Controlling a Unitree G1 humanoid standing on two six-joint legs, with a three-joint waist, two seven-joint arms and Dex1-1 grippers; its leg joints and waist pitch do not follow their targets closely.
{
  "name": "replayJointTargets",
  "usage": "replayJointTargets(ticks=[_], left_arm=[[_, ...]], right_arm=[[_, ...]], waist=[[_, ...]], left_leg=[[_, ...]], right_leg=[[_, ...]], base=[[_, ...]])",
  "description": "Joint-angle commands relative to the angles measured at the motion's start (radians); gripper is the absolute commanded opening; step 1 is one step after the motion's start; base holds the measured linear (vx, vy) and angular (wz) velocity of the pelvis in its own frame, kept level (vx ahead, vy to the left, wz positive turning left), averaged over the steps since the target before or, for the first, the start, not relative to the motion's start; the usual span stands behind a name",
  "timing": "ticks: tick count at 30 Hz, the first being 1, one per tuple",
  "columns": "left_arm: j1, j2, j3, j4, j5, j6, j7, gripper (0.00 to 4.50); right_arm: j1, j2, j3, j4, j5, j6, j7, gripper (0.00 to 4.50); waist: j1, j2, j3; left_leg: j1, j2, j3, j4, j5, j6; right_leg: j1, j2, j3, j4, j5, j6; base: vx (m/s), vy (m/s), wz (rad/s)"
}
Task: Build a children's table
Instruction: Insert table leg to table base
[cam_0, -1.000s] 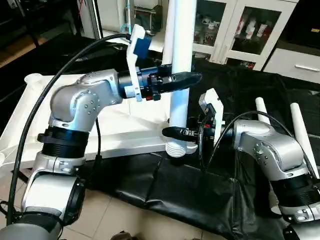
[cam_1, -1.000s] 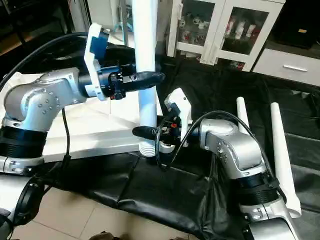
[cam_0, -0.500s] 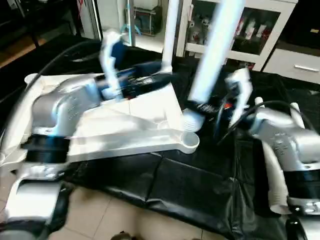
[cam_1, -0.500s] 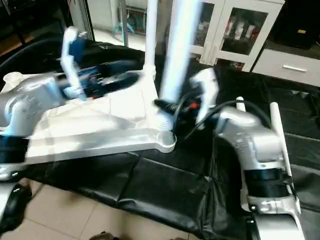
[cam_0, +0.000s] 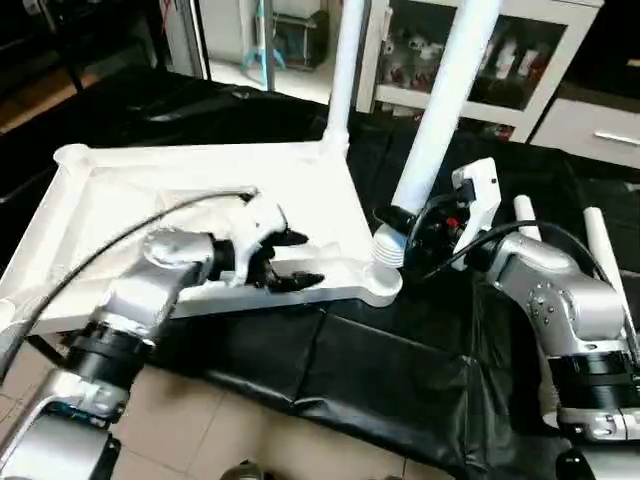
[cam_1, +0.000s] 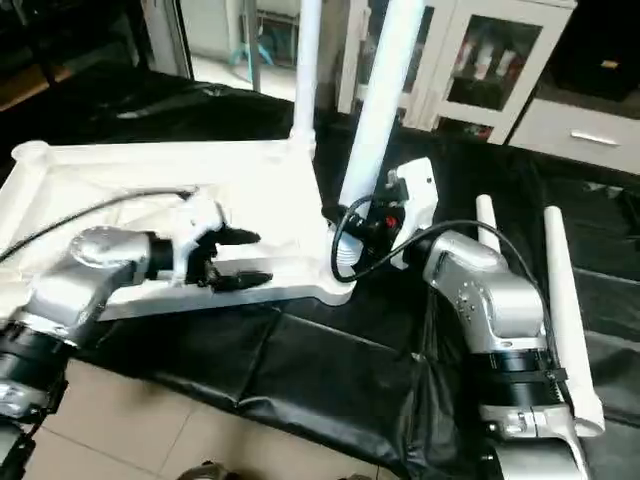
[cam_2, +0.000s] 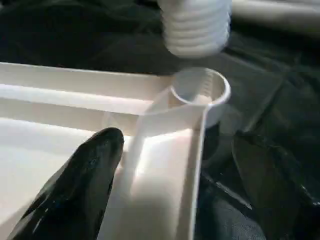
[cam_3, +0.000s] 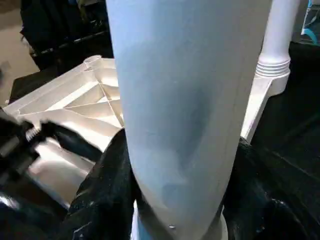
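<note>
Nearest the robot, a tiled floor (cam_0: 200, 430) of pale beige squares runs along the lower edge of the head views. Beyond it, a black sheet (cam_0: 400, 380) covers the work surface and hangs wrinkled over its near edge.

The tabletop (cam_0: 130, 200) lies on this sheet with its ribbed underside facing up, well to the robot's left of centre. Its near right corner socket (cam_2: 200, 90) is open and empty.

The left gripper (cam_0: 285, 260) sits over the tabletop's near rim, its fingers (cam_2: 85, 175) spread wide with the rim between them; they grip nothing.

The right gripper (cam_0: 400, 222) pinches the held leg (cam_0: 440, 110) just above its threaded end (cam_0: 387, 250), with one black finger on each side of the tube. The leg's long axis runs steeply upward, tilted so that its top leans to the robot's right and away. Its threaded end points down and hangs just above and slightly beyond the open corner socket, apart from it.

A second leg (cam_0: 345, 70) stands upright in the tabletop's far right corner socket, long axis vertical.

Two spare legs (cam_1: 555, 290) lie side by side on the sheet at the robot's right, long axes running near to far.

At the far side stands a white cabinet (cam_0: 530, 60) with glass doors.
</note>
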Motion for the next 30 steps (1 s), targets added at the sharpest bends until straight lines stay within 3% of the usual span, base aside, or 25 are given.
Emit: replayJointTargets(ticks=[1,7,12,13,17,21,27,30], left_arm=[[-0.007,0.001,-0.019,0.031,0.035,-0.023,0.002,3.95],[-0.013,0.005,-0.043,0.09,0.06,-0.055,-0.04,3.95],[-0.057,-0.046,-0.036,0.204,0.083,-0.113,-0.018,3.95],[-0.058,-0.049,-0.035,0.206,0.081,-0.112,-0.022,3.65],[-0.078,-0.076,-0.031,0.237,0.083,-0.121,-0.018,3.45],[-0.096,-0.103,-0.032,0.287,0.099,-0.147,-0.035,3.1],[-0.104,-0.11,-0.028,0.324,0.1,-0.156,-0.054,2.71],[-0.101,-0.11,-0.031,0.336,0.102,-0.158,-0.068,2.32]], right_arm=[[0.012,-0.002,-0.003,-0.019,0.001,-0.009,-0.004,1.89],[0.031,-0.008,0.008,-0.034,-0.01,-0.004,-0.002,1.89],[0.046,-0.008,0.016,-0.053,-0.011,-0.003,-0.002,1.89],[0.047,-0.008,0.017,-0.054,-0.011,-0.003,-0.002,1.89],[0.058,-0.006,0.02,-0.063,-0.014,-0.002,-0.002,1.89],[0.068,-0.008,0.023,-0.082,-0.015,0.005,-0.005,1.89],[0.078,-0.017,0.022,-0.107,-0.011,0.016,-0.004,1.89],[0.077,-0.02,0.025,-0.104,-0.015,0.014,0.0,1.89]], waist=[[-0.002,0.0,-0.078],[-0.007,0.001,-0.08],[-0.009,0.002,-0.081],[-0.009,0.002,-0.081],[-0.008,0.0,-0.08],[-0.009,0.006,-0.08],[-0.018,0.003,-0.08],[-0.018,0.004,-0.079]], left_leg=[[0.016,0.086,-0.041,-0.082,-0.102,-0.004],[0.015,0.086,-0.041,-0.081,-0.092,-0.001],[0.016,0.087,-0.041,-0.08,-0.094,0.004],[0.016,0.087,-0.041,-0.08,-0.094,0.004],[0.014,0.087,-0.041,-0.079,-0.093,0.009],[0.014,0.087,-0.043,-0.079,-0.106,0.007],[0.012,0.089,-0.044,-0.08,-0.106,0.012],[0.014,0.089,-0.043,-0.081,-0.126,0.006]], right_leg=[[0.058,-0.084,0.06,-0.065,-0.168,-0.215],[0.057,-0.082,0.059,-0.06,-0.124,-0.234],[0.058,-0.084,0.059,-0.061,-0.113,-0.242],[0.058,-0.084,0.059,-0.061,-0.113,-0.242],[0.06,-0.086,0.058,-0.06,-0.102,-0.252],[0.061,-0.086,0.059,-0.064,-0.119,-0.248],[0.062,-0.086,0.059,-0.063,-0.102,-0.253],[0.062,-0.088,0.059,-0.068,-0.139,-0.252]], base=[[0.0,0.0,0.0],[0.0,0.0,0.0],[0.0,0.0,0.0],[0.0,0.0,0.0],[0.0,0.0,0.0],[0.0,0.0,0.0],[0.0,0.0,0.0],[0.0,0.0,0.0]])
